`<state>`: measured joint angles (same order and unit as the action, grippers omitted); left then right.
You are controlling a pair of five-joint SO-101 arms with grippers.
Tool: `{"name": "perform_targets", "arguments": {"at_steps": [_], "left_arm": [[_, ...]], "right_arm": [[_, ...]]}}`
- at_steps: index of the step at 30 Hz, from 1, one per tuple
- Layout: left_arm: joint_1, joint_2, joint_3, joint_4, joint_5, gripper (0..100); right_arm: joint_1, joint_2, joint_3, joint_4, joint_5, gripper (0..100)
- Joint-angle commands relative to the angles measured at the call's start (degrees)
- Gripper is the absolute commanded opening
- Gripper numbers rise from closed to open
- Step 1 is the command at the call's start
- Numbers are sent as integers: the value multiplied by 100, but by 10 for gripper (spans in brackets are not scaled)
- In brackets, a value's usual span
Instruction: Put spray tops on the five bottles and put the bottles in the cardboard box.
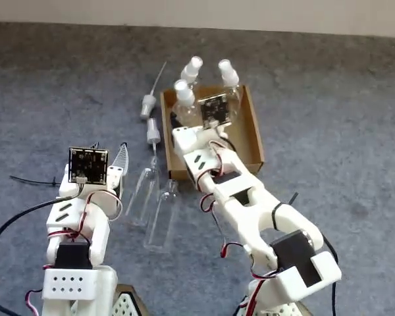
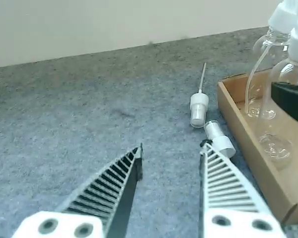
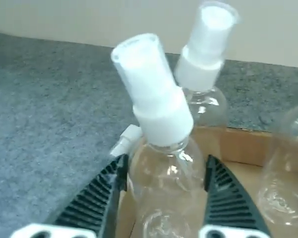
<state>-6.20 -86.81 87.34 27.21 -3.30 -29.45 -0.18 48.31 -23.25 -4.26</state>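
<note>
Right gripper [image 3: 164,166]: jaws opening around the shoulders of a capped bottle [image 3: 165,171], one finger at each side as far as the wrist view shows. The bottle is inside the box [image 1: 253,141], by its left wall in the high view; whether its base rests on the box floor is hidden.

Left gripper [image 2: 171,148]: jaws spread and holding nothing, low over the carpet [image 2: 64,109]. Two loose tops [image 2: 198,109] lie just ahead of it, beside the box's outer wall.

Progress, as a judgement: three of five bottles carry tops and are in the box, namely the one between the right jaws and two others [image 1: 228,85] standing near it. Two bare bottles [image 1: 142,189] lie on their sides on the carpet between the arms, necks toward the loose tops. Both need a top fitted and a transfer to the box, so the task looks a little over half done.

Appearance: the bottle between the right jaws is clear and empty, with rounded shoulders narrowing to a short neck. Its top is white, a collar under a translucent cap, and leans to one side in the right wrist view. The farther loose top trails a thin dip tube
</note>
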Motion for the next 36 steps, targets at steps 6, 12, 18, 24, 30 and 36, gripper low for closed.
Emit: {"name": "perform_targets", "arguments": {"at_steps": [6,12,18,24,30,36], "left_arm": [[-66,-75,-40,-132,-18,171],[-66,-66,-40,-132,-18,172],[-66,-66,-40,-141,-18,172],[-66,-66,-40,-132,-18,173],[-66,-66,-40,-123,-18,172],[-66,-66,-40,-123,-18,171]], "right_arm": [[-277,-31,-101,-57,703,220],[-268,-31,-101,13,703,221],[-180,-549,-110,514,703,221],[-171,-1077,-338,1086,712,221],[-84,-1543,-1270,2237,703,221],[-198,-2290,-2360,4699,703,221]]}}
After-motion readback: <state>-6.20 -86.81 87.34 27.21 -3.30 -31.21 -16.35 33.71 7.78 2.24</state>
